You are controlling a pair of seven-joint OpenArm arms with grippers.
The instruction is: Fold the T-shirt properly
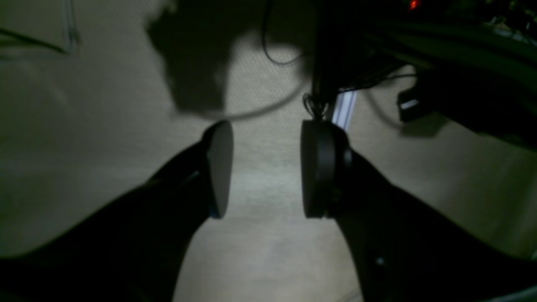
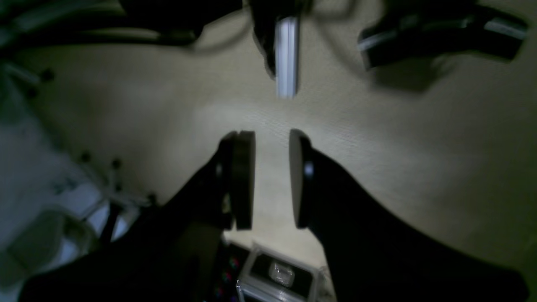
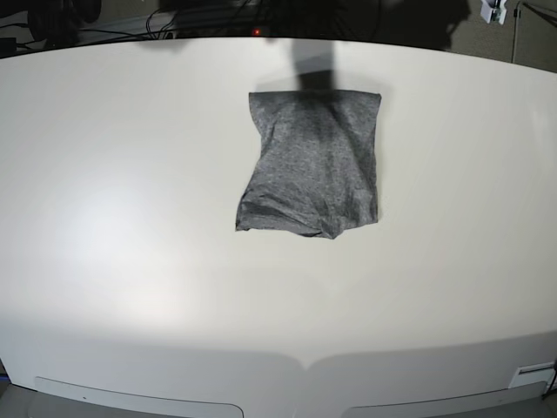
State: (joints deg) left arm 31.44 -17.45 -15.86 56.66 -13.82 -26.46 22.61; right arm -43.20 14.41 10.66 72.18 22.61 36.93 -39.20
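The T-shirt [image 3: 313,161] lies folded into a compact grey rectangle on the white table [image 3: 130,218], a little back of the middle, its near edge slightly rumpled. No arm shows in the base view. In the left wrist view my left gripper [image 1: 266,167] stands open, with a wide gap between its round black pads [image 1: 220,167] and nothing in it. In the right wrist view my right gripper [image 2: 272,176] is open with a narrower gap, also empty. Both hang over a beige textured floor, and neither wrist view shows the shirt.
Beyond the left gripper are black cables [image 1: 272,58] and a dark stand with an aluminium bar [image 1: 345,110]. The right wrist view holds an aluminium bar [image 2: 287,58], a wheeled chair base [image 2: 105,184] at the left and a clear box [image 2: 277,272] below. Cables run behind the table's far edge [image 3: 200,22].
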